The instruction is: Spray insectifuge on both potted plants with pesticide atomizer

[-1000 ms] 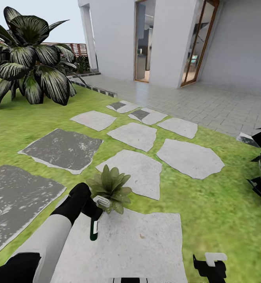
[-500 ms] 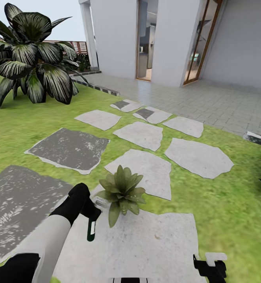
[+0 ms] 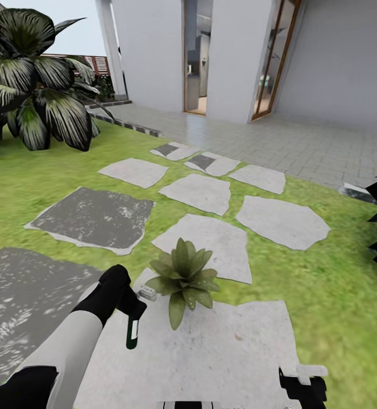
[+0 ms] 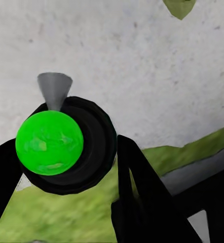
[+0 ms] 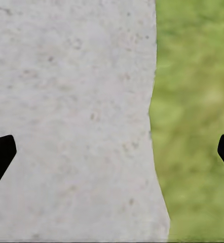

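Now your left gripper clamps the pesticide atomizer just beside the potted plant on the stepping stone; your right gripper hangs spread wide, holding nothing.

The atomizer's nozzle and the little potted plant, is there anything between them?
No. In the head view the pesticide atomizer, gripped by the left gripper, points its white head at the potted plant across bare stepping stone.

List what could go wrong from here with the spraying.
1. The pesticide atomizer hangs beside the potted plant, its white head near the leftmost leaves; spray may miss the far leaves.
2. The left gripper is close to the leaves and could knock the plant.
3. A second rosette is not clearly in sight.
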Controlling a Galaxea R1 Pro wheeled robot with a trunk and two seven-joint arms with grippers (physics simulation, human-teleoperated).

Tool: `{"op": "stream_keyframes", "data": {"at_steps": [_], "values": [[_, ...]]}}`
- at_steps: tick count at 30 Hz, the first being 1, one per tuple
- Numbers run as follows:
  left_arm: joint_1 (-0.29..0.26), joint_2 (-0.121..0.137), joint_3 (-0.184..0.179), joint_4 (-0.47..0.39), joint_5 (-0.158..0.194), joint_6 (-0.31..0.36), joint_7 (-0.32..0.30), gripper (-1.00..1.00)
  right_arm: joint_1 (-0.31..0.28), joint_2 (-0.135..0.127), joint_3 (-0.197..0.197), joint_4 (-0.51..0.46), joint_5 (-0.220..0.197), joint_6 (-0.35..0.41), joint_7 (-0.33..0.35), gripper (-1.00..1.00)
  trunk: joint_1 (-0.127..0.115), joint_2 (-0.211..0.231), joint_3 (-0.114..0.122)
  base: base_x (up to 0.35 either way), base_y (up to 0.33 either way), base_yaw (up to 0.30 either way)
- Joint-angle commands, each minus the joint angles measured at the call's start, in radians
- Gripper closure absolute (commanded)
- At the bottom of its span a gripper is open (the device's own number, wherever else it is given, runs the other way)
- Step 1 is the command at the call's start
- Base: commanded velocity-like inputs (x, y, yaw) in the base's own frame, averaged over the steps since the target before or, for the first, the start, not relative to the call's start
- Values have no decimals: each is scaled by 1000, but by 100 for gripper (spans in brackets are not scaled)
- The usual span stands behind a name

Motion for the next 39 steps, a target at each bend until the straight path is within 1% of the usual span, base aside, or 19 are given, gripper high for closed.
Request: {"op": "stream_keyframes", "data": {"at_steps": [1, 7, 9, 11, 12, 13, 14, 16, 19, 22, 25, 32, 39], "values": [[0, -1, 3, 0, -9, 4, -10, 100, -1, 0, -5, 2, 11, -3, -6, -100, 0, 0, -1, 0, 96, -296], [4, 0, 2, 10, -8, 1, -8, 100, -1, 0, -5, 2, 10, -4, -6, -100, 0, 0, -1, 0, 18, -296], [37, 1, 5, 8, -11, -2, -3, 100, -1, 0, -5, 2, 9, -3, -6, -100, 0, 0, -1, 0, 1, -296], [57, 4, 10, 4, -11, -4, -1, 100, -1, 0, -5, 2, 8, -3, -6, -100, 0, 0, -1, 0, 0, -296], [66, 11, 12, 3, -11, -6, 0, 100, -1, 0, -5, 2, 9, -3, -6, -100, 0, 0, -1, 0, 0, -292], [71, 33, 14, 1, -11, -7, 0, 100, -1, 0, -5, 2, 9, -3, -6, -100, 0, 0, -1, 0, 0, -164], [73, 48, 14, -1, -11, -8, -1, 100, -1, 0, -5, 2, 8, -3, -6, -100, 0, 0, -1, 0, 0, -84], [74, 59, 15, -2, -11, -8, -1, 100, 0, -1, -5, 2, 8, -3, -6, -100, 0, 0, -1, 0, 0, -41], [75, 66, 14, -1, -12, -10, 5, 100, 0, -3, -5, 2, 10, -5, -6, -100, 0, 0, -1, 0, 0, -9], [87, 78, 15, -1, -11, -10, 43, 100, 0, -4, -6, 2, 9, -5, -6, -100, 0, 0, -1, 0, 0, -1], [93, 74, 14, 2, -3, -11, 63, 100, 0, -5, -6, 2, 10, -5, -6, -100, 0, 0, -1, 0, 0, 0], [97, 64, 14, 11, 7, -13, 70, 100, 0, -4, -6, 2, 8, -5, -8, -100, 0, 0, -1, 0, 0, -16], [98, 64, 16, 11, 5, -13, 70, 100, -1, -3, -5, 2, 8, -5, -8, -100, 0, 0, -1, -63, -101, -269]]}}
